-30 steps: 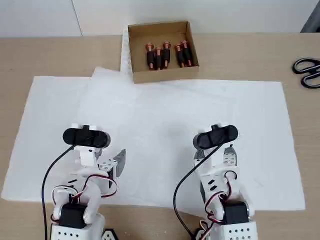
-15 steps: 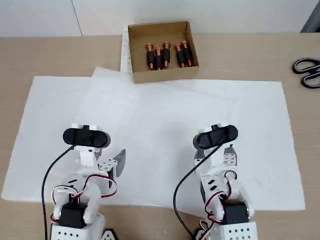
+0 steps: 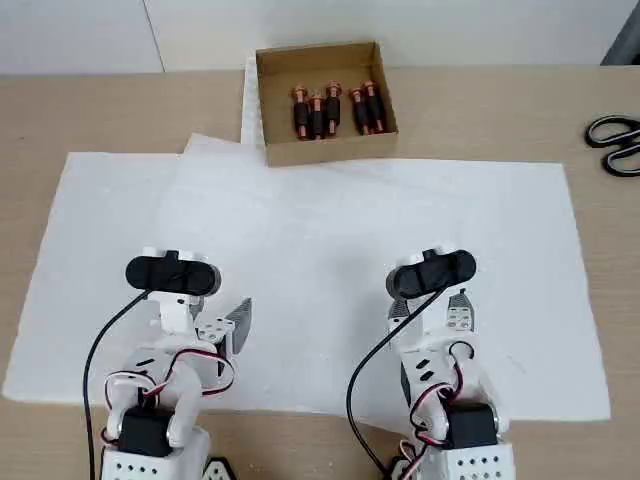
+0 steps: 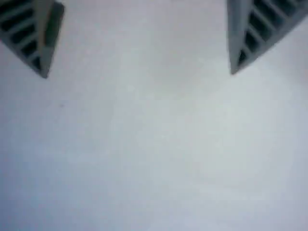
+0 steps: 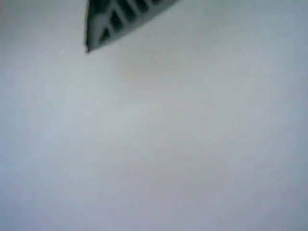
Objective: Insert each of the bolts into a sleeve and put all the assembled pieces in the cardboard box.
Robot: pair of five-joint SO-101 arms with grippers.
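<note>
Observed in the high view: the box (image 3: 262, 100) stands at the table's (image 3: 100, 110) 12 o'clock edge, open side up, its near wall touching the far border of the white sheet (image 3: 320, 230). Five pieces (image 3: 332, 110), each a black sleeve with a copper-coloured bolt through it, lie on the box floor side by side, their lengths running roughly 12 to 6 o'clock. Three are grouped toward the box's 9 o'clock side and two toward its 3 o'clock side. Scissors (image 3: 612, 143) lie on bare table at about 2 o'clock, off the sheet. The left arm sits at 7 o'clock and the right arm at 5 o'clock, both over the sheet's near part and well apart from the box. Left gripper (image 4: 138, 72): released, the two ribbed fingers (image 4: 33, 43) spread wide with nothing but sheet between them. Right gripper (image 3: 430, 305): it hangs over the sheet below its black wrist camera (image 3: 432, 272), and I cannot tell whether it is released or clenched.
</note>
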